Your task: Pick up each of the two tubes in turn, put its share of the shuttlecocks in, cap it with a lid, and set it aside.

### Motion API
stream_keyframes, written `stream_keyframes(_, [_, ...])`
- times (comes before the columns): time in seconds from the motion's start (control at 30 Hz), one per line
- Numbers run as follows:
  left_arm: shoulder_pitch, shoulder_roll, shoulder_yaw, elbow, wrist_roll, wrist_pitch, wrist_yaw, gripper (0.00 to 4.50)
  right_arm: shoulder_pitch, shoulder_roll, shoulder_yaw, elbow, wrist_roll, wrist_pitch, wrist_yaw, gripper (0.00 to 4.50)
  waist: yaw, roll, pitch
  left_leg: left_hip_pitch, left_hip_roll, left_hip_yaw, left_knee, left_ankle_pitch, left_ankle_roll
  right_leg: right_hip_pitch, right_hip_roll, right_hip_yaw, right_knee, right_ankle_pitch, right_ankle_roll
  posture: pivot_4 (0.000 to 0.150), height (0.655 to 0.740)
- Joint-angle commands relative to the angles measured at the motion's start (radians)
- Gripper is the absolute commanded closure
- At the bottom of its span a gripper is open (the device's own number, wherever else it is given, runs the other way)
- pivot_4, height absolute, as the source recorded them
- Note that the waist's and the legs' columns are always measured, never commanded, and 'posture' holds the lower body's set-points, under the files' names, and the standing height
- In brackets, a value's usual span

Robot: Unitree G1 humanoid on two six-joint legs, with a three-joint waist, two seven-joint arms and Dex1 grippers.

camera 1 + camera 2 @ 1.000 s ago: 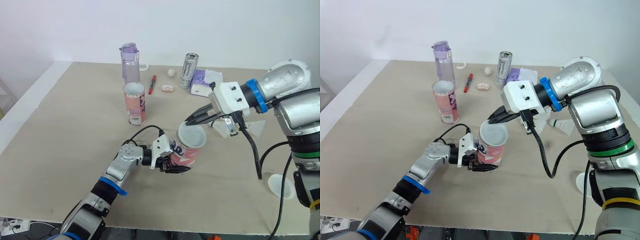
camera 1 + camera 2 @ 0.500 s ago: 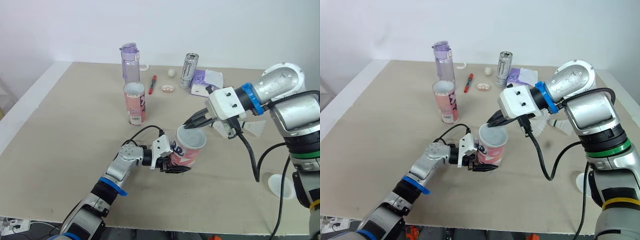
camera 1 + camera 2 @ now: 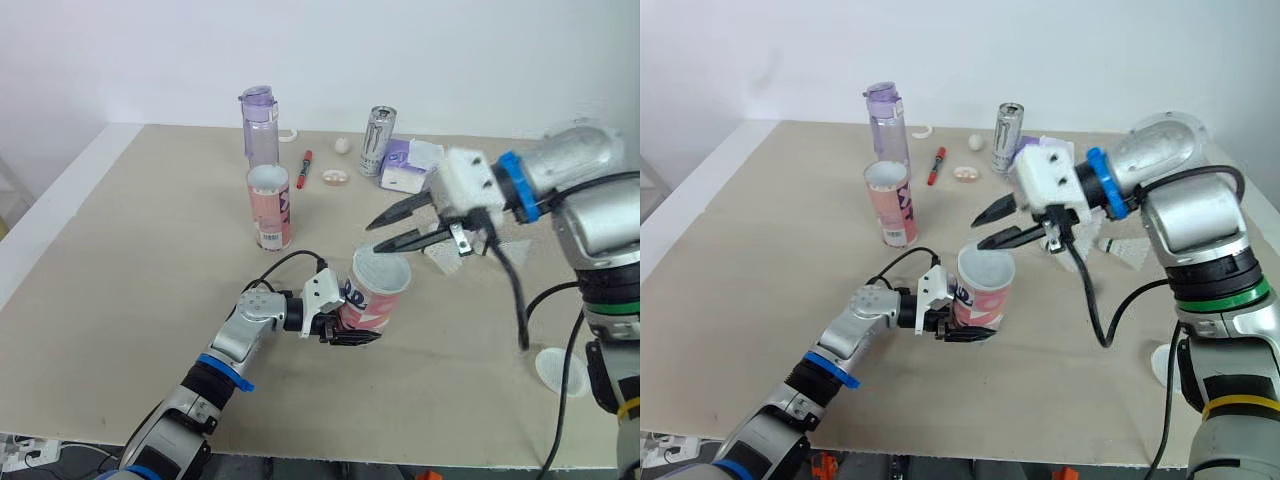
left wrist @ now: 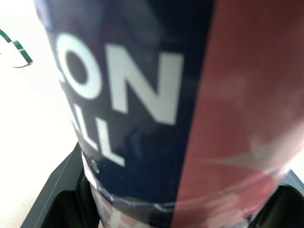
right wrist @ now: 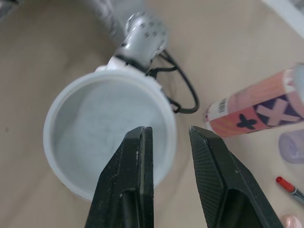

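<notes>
Silver arms (image 3: 590, 225), blue rings (image 3: 511, 185), black cables (image 3: 517, 300)

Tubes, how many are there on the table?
2. The far tube stands upright by the purple bottle; the near tube is gripped by the left end effector.

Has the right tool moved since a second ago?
Yes. The right tool has opened just above the held tube's rim.

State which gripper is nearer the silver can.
Right. The right gripper, open, hovers between the silver can and the tube; the left gripper clamps that tube, farther off.
</notes>
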Motion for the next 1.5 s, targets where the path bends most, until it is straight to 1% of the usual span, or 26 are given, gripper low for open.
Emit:
stream_keyframes(0.03, [0.012,0.029,0.002,0.034,0.033,0.019,0.017,1.37,0.029,-0.024,-0.086,-0.086,0.113,0.144,-0.018,3.29,0.0,0.0,0.0,0.0,0.0,0.0,0.0,0.0,0.0,0.0,0.0,0.0,0.0,0.0,0.0,0.15,0.74])
stream_keyframes(0.07, [0.011,0.029,0.003,0.033,0.031,0.021,0.018,1.37,0.056,-0.021,-0.093,-0.108,0.13,0.169,-0.029,3.45,0.0,0.0,0.0,0.0,0.0,0.0,0.0,0.0,0.0,0.0,0.0,0.0,0.0,0.0,0.0,0.15,0.74])
stream_keyframes(0.13, [0.01,0.029,0.004,0.03,0.029,0.024,0.017,1.37,0.105,-0.024,-0.085,-0.144,0.133,0.196,-0.037,3.96,0.0,0.0,0.0,0.0,0.0,0.0,0.0,0.0,0.0,0.0,0.0,-0.001,0.0,-0.001,0.0,0.15,0.74])
stream_keyframes(0.17, [0.01,0.028,0.004,0.03,0.029,0.025,0.017,1.37,0.123,-0.025,-0.079,-0.156,0.129,0.204,-0.044,4.36,0.0,0.0,0.0,0.0,0.0,0.0,0.0,0.0,0.0,0.0,0.0,-0.001,0.0,-0.002,0.004,0.15,0.74])
stream_keyframes(0.27, [0.009,0.026,0.002,0.025,0.03,0.027,0.017,1.37,0.165,-0.017,-0.051,-0.169,0.094,0.2,-0.064,4.36,-0.001,0.0,0.0,0.0,0.0,0.0,0.0,0.0,0.0,-0.001,0.0,0.0,0.0,-0.002,0.005,0.15,0.74])
stream_keyframes(0.4, [0.004,0.024,0.002,0.023,0.03,0.028,0.019,1.37,0.206,-0.018,0.005,-0.143,0.003,0.145,-0.079,4.36,-0.001,0.0,0.0,0.0,0.0,0.001,0.0,0.0,0.0,0.0,0.0,0.0,0.0,-0.002,0.006,0.15,0.74])
stream_keyframes(0.5, [-0.001,0.023,0.003,0.027,0.03,0.027,0.02,1.37,0.213,-0.013,0.042,-0.113,-0.055,0.106,-0.09,4.36,-0.001,-0.001,-0.001,0.001,0.0,0.001,0.0,0.0,0.0,0.0,0.001,0.0,0.0,-0.003,0.006,0.15,0.74])
stream_keyframes(0.67, [0.0,0.024,0.003,0.025,0.031,0.027,0.021,1.37,0.217,-0.004,0.097,-0.093,-0.116,0.096,-0.099,4.36,-0.001,-0.003,-0.003,0.003,0.0,0.001,0.0,0.0,0.0,0.001,0.001,-0.001,0.0,-0.003,0.005,0.15,0.74])
stream_keyframes(0.87, [0.004,0.025,0.001,0.023,0.032,0.023,0.025,1.37,0.223,0.003,0.133,-0.092,-0.147,0.126,-0.093,4.36,-0.002,-0.006,-0.006,0.007,0.001,0.0,0.0,0.0,0.0,0.001,0.001,0.0,0.0,-0.002,0.005,0.15,0.74])
stream_keyframes(1.03, [0.005,0.02,-0.001,0.022,0.035,0.019,0.032,1.37,0.23,0.0,0.153,-0.122,-0.137,0.169,-0.069,4.36,-0.002,-0.006,-0.008,0.007,0.001,0.0,-0.001,0.0,0.0,0.001,0.001,0.0,0.0,-0.003,0.005,0.15,0.74])
stream_keyframes(1.07, [0.006,0.02,-0.001,0.021,0.034,0.019,0.032,1.37,0.231,0.001,0.142,-0.126,-0.128,0.174,-0.071,4.36,-0.002,-0.006,-0.008,0.007,0.002,0.0,-0.001,0.0,0.0,0.001,0.001,0.0,0.0,-0.003,0.005,0.15,0.74])
stream_keyframes(1.13, [0.007,0.02,-0.001,0.02,0.034,0.019,0.032,1.37,0.222,0.009,0.082,-0.123,-0.063,0.2,-0.067,4.36,-0.002,-0.006,-0.008,0.007,0.002,0.0,-0.001,0.0,0.0,0.001,0.001,0.0,-0.001,-0.003,0.004,0.15,0.74])
stream_keyframes(1.2, [0.007,0.024,0.001,0.018,0.033,0.02,0.03,1.37,0.198,0.01,-0.047,-0.082,0.043,0.245,-0.068,4.36,-0.001,-0.007,-0.008,0.007,0.002,-0.001,-0.001,0.0,0.0,0.001,0.0,0.0,-0.001,-0.003,0.004,0.15,0.74])
stream_keyframes(1.3, [0.007,0.028,0.004,0.014,0.031,0.021,0.027,1.37,0.19,-0.018,-0.184,-0.034,0.147,0.305,-0.07,4.36,-0.001,-0.006,-0.005,0.004,0.001,0.0,-0.001,0.0,0.0,0.002,0.0,0.001,-0.001,-0.003,0.004,0.15,0.74])
stream_keyframes(1.43, [0.008,0.033,0.007,0.007,0.029,0.022,0.023,1.37,0.222,-0.027,-0.353,0.002,0.266,0.384,-0.126,4.36,0.0,-0.005,-0.005,0.0,0.0,0.0,-0.002,0.0,0.0,-0.001,0.0,0.001,-0.001,0.0,0.0,0.15,0.74])
stream_keyframes(1.5, [0.009,0.033,0.006,0.002,0.028,0.022,0.02,1.37,0.283,-0.021,-0.45,0.013,0.303,0.392,-0.173,4.36,0.0,-0.005,-0.004,0.0,0.0,0.0,-0.002,-0.001,0.0,-0.001,0.0,0.001,-0.001,-0.001,0.0,0.15,0.74])
